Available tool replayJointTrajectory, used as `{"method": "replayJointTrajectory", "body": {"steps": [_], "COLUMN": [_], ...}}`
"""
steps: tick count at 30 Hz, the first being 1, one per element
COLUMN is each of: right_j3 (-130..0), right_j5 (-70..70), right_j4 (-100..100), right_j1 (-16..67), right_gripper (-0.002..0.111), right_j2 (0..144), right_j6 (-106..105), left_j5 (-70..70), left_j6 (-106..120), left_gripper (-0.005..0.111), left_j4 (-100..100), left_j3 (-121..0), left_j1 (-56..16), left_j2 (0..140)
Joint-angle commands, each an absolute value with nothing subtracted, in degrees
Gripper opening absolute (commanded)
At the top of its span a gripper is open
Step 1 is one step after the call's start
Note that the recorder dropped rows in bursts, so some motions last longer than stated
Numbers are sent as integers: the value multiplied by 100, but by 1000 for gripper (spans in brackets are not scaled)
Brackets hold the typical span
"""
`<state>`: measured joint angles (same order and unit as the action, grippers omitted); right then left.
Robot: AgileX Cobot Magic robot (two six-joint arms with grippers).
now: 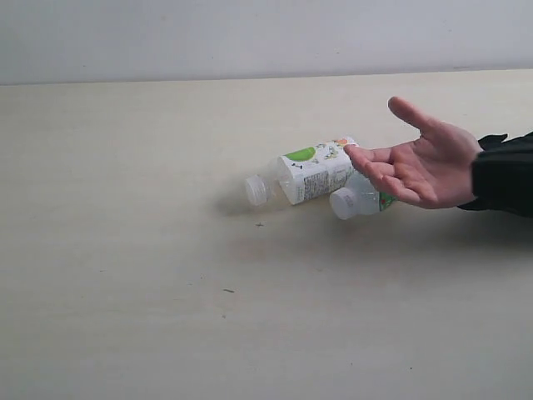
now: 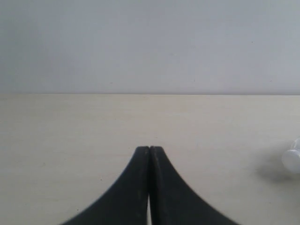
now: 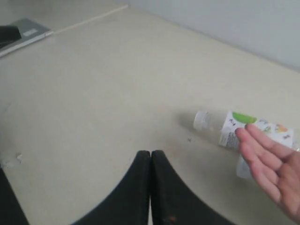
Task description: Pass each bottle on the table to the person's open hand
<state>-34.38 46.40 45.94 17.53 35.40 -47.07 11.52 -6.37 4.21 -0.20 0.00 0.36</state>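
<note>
Lying near open hand (image 1: 425,171): 2 bottles (image 1: 312,172); L fingers (image 2: 133,187), R fingers (image 3: 133,187) pinched together.

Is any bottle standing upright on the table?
No: the white-labelled bottle and the clear bottle near the hand both lie on their sides on the table.

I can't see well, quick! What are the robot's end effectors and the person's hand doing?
Left end effector: closed, empty.
Right end effector: closed, empty.
Person's hand: open, empty.
</note>
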Motion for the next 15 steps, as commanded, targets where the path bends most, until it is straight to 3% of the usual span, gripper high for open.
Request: {"method": "replayJointTrajectory", "body": {"steps": [1, 8, 15], "right_j3": [-3784, -4045, -4045], "right_j5": [4975, 4553, 3867], "right_j4": [4739, 4113, 2246], "right_j1": [1988, 2800, 3442], "right_gripper": [0, 0, 0], "right_j2": [4763, 6263, 7238], "right_j6": [-5167, -5169, -4145], "left_j5": [1138, 1138, 1138], "left_j6": [-626, -626, -626], "left_gripper": [0, 0, 0], "left_j4": [436, 436, 436], "left_j3": [0, 0, 0], "left_j1": [0, 0, 0], "left_j2": [0, 0, 0]}}
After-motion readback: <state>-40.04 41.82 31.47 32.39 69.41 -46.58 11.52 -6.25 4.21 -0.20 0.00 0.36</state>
